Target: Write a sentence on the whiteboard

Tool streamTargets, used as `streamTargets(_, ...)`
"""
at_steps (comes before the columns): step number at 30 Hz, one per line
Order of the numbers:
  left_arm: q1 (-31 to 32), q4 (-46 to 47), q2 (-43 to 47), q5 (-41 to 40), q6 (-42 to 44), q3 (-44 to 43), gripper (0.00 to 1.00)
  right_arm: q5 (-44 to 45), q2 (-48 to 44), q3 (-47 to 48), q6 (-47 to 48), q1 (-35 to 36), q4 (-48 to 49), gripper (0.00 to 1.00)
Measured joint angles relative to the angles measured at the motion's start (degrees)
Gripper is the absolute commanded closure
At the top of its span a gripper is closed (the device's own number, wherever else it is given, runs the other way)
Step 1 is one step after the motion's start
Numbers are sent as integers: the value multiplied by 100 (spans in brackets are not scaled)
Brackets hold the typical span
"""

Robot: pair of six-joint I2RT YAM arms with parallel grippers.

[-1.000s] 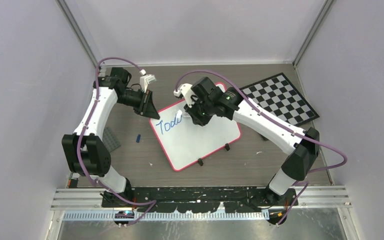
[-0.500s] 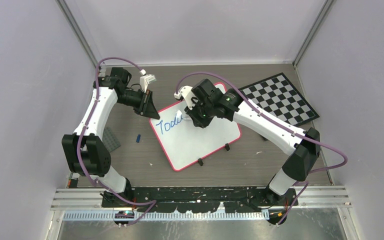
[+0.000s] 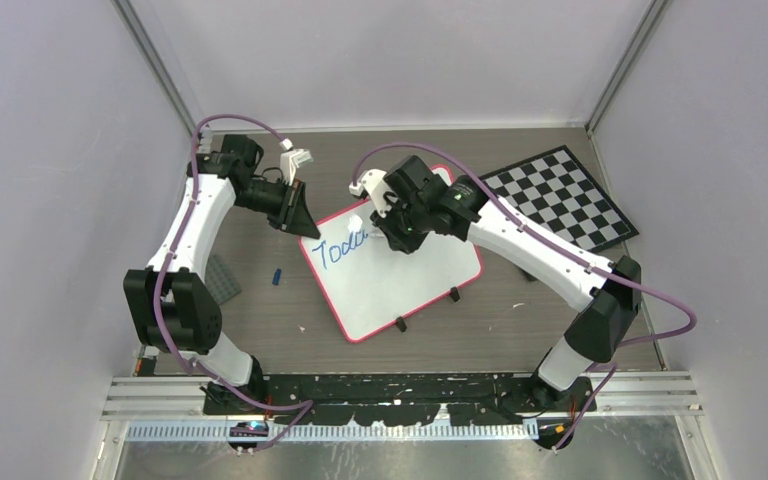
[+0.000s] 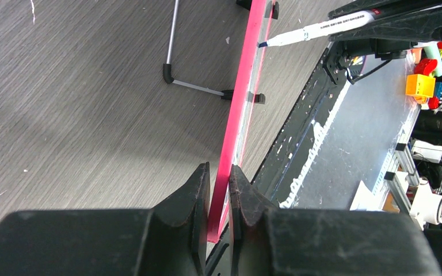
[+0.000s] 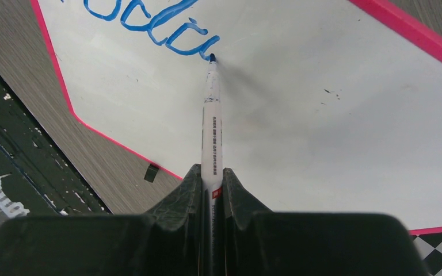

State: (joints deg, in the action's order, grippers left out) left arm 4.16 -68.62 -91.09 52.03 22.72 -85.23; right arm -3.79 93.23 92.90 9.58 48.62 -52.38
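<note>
The pink-framed, rounded white whiteboard (image 3: 400,285) sits mid-way on the grey wood-grain table (image 3: 260,330), its frame clamped in the left gripper (image 4: 219,175), while the right gripper (image 5: 212,183) pinches a white marker (image 5: 212,123) touching the blue lettering (image 5: 161,26).

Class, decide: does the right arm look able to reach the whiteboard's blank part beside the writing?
Probably yes. The right gripper holds the marker, tip on the whiteboard where the writing ends; nothing lies on the blank surface beside it, and the left gripper clamps the frame elsewhere.

arms (image 3: 192,225): white shells, black joints | cables (image 3: 230,117): purple | left claw (image 4: 218,172), right claw (image 5: 212,172): matte black
</note>
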Motion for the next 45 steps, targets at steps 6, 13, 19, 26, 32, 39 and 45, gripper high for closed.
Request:
streamTargets(6,7,-2,7,0,-4,0,100,74,0,74,50,-31,7,100)
streamTargets(13,7,7,7,-7,-4,0,100,68,0,74,79,-83,7,100)
streamTargets(19,7,17,7,-20,-4,0,100,59,0,74,81,-116,7,100)
streamTargets(26,7,15,7,-17,-7,2,100,28,-90,-79,61,-127,59,100)
streamTargets(32,9,17,7,-20,-20,2,100,20,-181,-269,57,-149,44,100)
streamTargets(39,11,15,7,-15,-24,2,100,59,-184,-203,79,-160,24,100)
streamTargets(45,11,15,7,-13,-31,2,100,179,-160,96,85,-282,42,100)
